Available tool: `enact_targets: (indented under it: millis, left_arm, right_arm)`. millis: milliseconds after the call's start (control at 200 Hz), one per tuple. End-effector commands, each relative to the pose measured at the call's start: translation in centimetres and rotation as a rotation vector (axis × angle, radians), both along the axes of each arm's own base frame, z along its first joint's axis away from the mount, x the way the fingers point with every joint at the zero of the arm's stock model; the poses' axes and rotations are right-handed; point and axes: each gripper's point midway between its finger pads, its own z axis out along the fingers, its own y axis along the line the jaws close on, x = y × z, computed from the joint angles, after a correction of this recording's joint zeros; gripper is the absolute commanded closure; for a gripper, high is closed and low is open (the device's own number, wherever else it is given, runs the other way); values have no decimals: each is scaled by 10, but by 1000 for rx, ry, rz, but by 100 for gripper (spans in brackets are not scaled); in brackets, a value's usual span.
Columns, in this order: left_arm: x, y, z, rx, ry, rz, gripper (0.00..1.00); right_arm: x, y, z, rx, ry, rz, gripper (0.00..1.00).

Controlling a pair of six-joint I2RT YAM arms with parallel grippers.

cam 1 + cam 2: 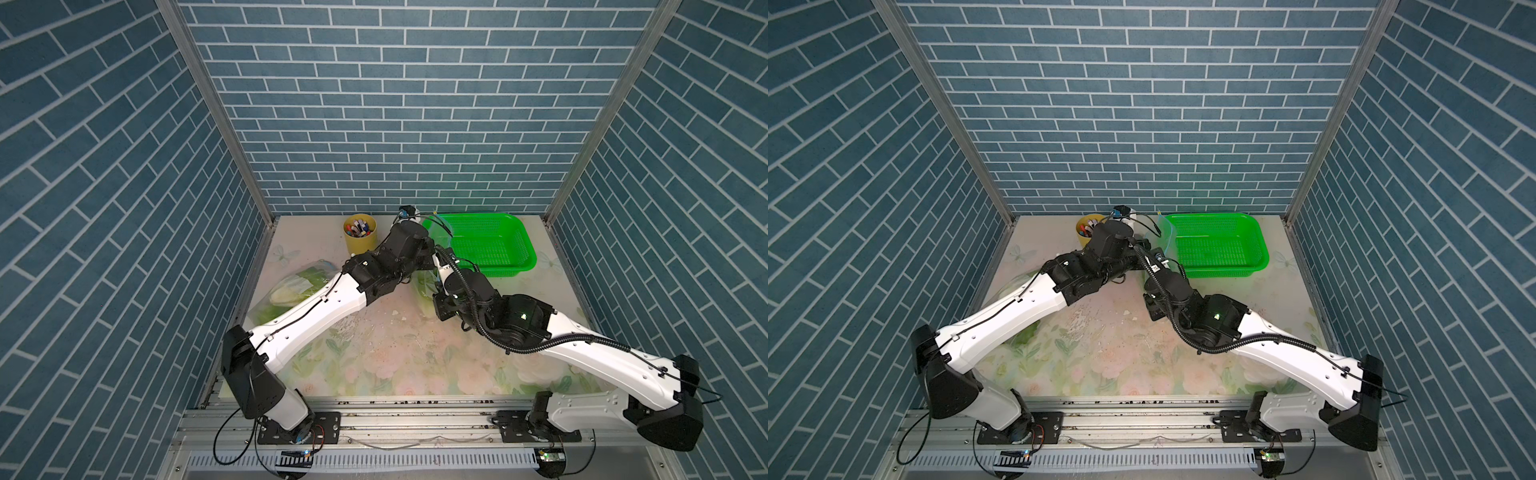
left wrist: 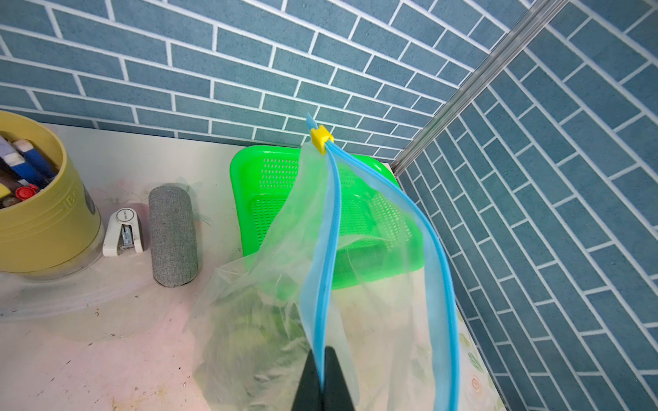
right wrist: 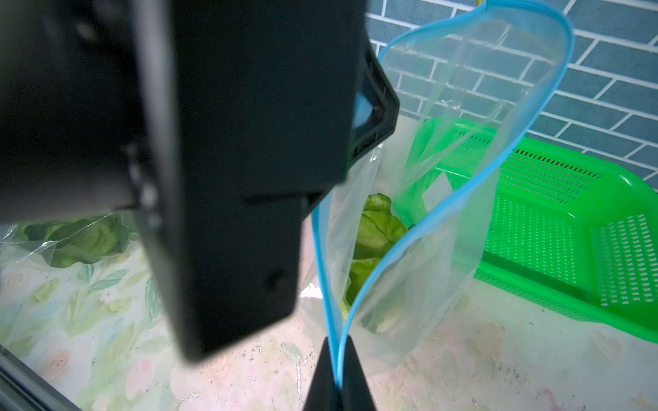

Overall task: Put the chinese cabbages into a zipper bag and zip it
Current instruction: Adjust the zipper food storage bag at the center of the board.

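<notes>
Both grippers hold up a clear zipper bag (image 2: 374,284) with blue zip strips, its mouth gaping. My left gripper (image 2: 321,356) is shut on one blue strip. Shut on the bag's corner, my right gripper (image 3: 337,343) pinches both strips together. The yellow slider (image 2: 321,138) sits at the far end of the zip. A chinese cabbage (image 3: 377,231) with crinkly green leaves lies inside the bag. In both top views the arms meet at the back of the table, beside the raised bag (image 1: 434,232), and hide the jaws.
A second clear bag with cabbage heads (image 1: 297,286) lies at the left under the left arm. A green basket (image 1: 486,245) stands at the back right. A yellow pen cup (image 1: 360,235), a white stapler (image 2: 124,233) and a grey case (image 2: 172,235) stand at the back.
</notes>
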Motion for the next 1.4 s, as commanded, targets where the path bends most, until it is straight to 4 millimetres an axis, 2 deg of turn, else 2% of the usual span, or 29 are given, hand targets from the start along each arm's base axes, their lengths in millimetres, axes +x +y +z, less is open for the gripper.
enact_targets:
  millis: [0, 105, 220, 275, 345, 385, 465, 615, 700, 835, 1045, 1170, 1245, 1395]
  left_arm:
    - [2, 9, 8, -3, -29, 33, 100]
    - [1, 17, 15, -3, -49, 51, 98]
    - [-4, 21, 26, -16, -95, 22, 82]
    - [-8, 29, 34, -26, -125, 26, 75]
    - [-11, 42, 42, -27, -168, 27, 60]
    - [-12, 50, 48, -30, -192, 24, 56]
    - [-17, 72, 62, -37, -252, 31, 52]
    - [-34, 114, 81, -3, -371, 24, 50]
    - [-46, 138, 84, 27, -431, 28, 49]
    - [-60, 163, 66, 44, -453, 22, 47]
    - [-81, 157, 16, 43, -556, -105, 46]
    - [-74, 151, -19, 38, -538, -174, 46]
    - [-72, 148, -30, 23, -539, -209, 45]
    - [-59, 159, -51, 50, -551, -168, 42]
  right_arm:
    - [7, 0, 25, -1, -73, -2, 100]
    - [8, 0, 35, -25, -107, 31, 100]
    - [5, 3, 52, -43, -180, 116, 100]
    - [4, 2, 62, -45, -229, 142, 100]
    - [7, 0, 69, -67, -266, 172, 100]
    - [11, -2, 72, -81, -275, 185, 100]
    - [11, 2, 79, -88, -290, 264, 100]
    - [7, 4, 92, -91, -373, 411, 100]
    - [-2, 2, 93, -114, -412, 507, 100]
    - [1, -10, 86, -106, -420, 539, 100]
    - [27, -35, 52, -133, -345, 431, 100]
    - [32, -42, 45, -127, -341, 411, 100]
    - [36, -44, 41, -122, -329, 400, 100]
    - [39, -48, 39, -114, -323, 387, 100]
